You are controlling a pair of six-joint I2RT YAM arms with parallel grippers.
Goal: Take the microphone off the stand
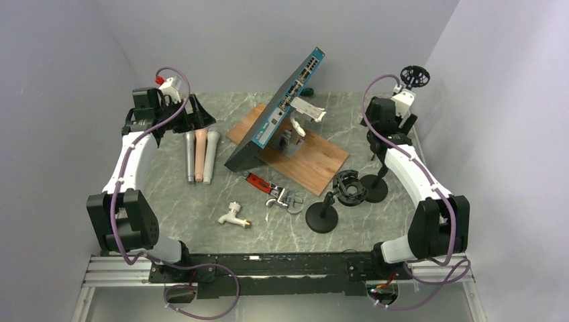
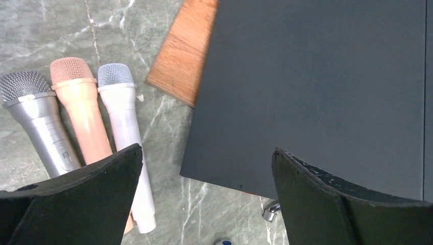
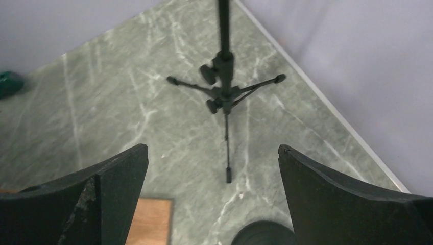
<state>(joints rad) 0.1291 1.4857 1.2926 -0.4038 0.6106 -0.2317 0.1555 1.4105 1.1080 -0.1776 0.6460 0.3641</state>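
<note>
Top external view: marble table (image 1: 201,225). Black panel (image 1: 275,117) leans tilted on wooden board (image 1: 315,164), centre. At far left, left claw (image 2: 207,158), jaws wide apart, grips nothing, hangs above microphones. At far right, right claw (image 3: 213,153), jaws wide apart, grips nothing, hangs over tripod stand (image 3: 224,87). Two round-base stands (image 1: 322,218) front right, well apart from microphones. Three microphones (image 1: 200,155) lie flat on table, side by side, left of board: silver, peach, white. Wrench (image 1: 272,191), tap (image 1: 233,215) near front centre.

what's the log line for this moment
left gripper: open, empty | right gripper: open, over tripod stand | three microphones: lying side by side, unheld | round-base stand: no mic on it
</note>
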